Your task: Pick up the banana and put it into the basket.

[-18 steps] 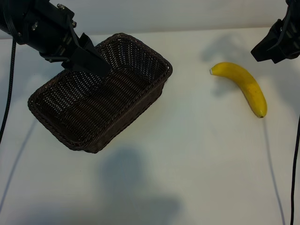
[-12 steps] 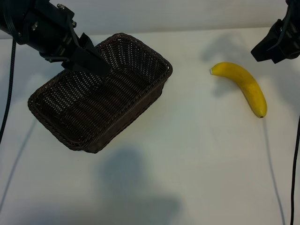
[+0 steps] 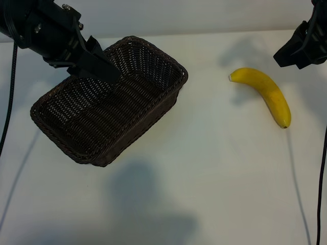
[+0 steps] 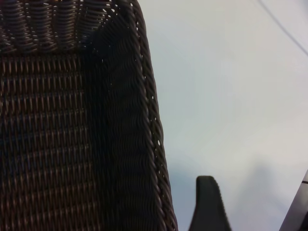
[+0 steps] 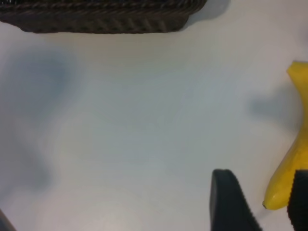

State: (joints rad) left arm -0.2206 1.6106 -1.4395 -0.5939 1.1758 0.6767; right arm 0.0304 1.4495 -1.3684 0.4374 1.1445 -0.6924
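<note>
The yellow banana (image 3: 265,94) lies on the white table at the right; in the right wrist view the banana (image 5: 291,163) shows only in part. My right gripper (image 3: 287,56) hovers beyond it near the top right edge. It is open (image 5: 262,202), and one end of the banana shows in the gap, lower down on the table. The dark brown wicker basket (image 3: 61,130) stands at the left. My left gripper (image 3: 108,72) hangs over its far side. In the left wrist view it (image 4: 252,207) is open just outside the basket's rim (image 4: 154,144), with nothing between its fingers (image 4: 208,204).
White table (image 3: 214,173) spreads between basket and banana. Thin black cables (image 3: 299,184) run along the table at the right and at the left edge. Arm shadows fall across the near middle.
</note>
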